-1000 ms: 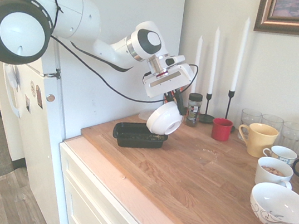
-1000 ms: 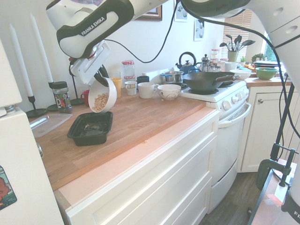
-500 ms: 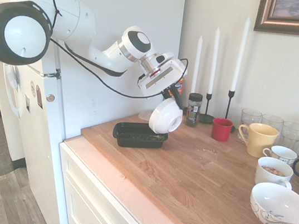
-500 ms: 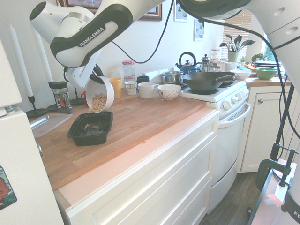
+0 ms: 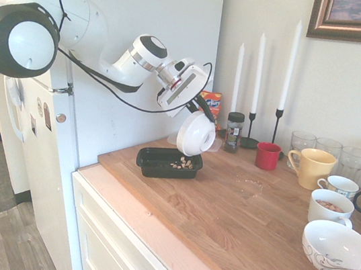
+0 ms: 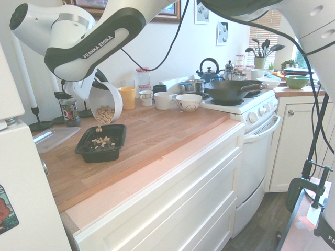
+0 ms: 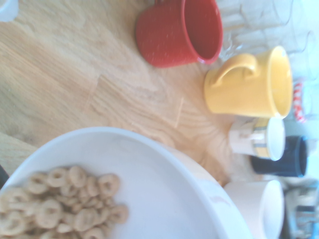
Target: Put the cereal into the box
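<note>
Second exterior view: tan ring-shaped cereal (image 6: 105,113) spilling from tilted white bowl (image 6: 106,101), jaws clamped tight on its rim, into black box (image 6: 101,142) near surface's fridge-side end, some pieces already inside

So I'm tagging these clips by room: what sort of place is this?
A home kitchen, most likely: a white stove bearing a dark wok and a kettle, a wooden countertop over white drawers, and mugs and bowls along the wall.
</note>
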Tool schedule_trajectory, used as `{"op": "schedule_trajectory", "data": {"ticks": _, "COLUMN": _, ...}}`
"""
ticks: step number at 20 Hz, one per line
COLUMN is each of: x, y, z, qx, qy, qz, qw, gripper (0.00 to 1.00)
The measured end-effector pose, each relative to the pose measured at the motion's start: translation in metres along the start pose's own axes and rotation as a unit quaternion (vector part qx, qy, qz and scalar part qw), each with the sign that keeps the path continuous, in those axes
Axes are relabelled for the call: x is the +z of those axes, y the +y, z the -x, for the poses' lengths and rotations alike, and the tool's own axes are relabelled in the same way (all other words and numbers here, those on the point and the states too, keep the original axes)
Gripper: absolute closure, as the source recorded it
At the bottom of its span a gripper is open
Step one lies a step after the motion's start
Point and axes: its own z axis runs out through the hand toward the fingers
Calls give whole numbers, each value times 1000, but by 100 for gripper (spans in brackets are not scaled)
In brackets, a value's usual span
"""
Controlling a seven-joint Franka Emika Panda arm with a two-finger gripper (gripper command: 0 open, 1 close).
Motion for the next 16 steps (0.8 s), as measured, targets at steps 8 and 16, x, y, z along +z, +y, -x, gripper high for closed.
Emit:
{"op": "schedule_trajectory", "data": {"ticks": 8, "x": -11, "y": -11, "z": 11, "qx": -16, "qy": 29, "qz": 13, "qw": 999, "gripper": 100}}
{"op": "schedule_trajectory", "data": {"ticks": 16, "x": -9, "y": -17, "z": 20, "qx": -40, "qy": 61, "qz": 41, "qw": 996, "gripper": 100}}
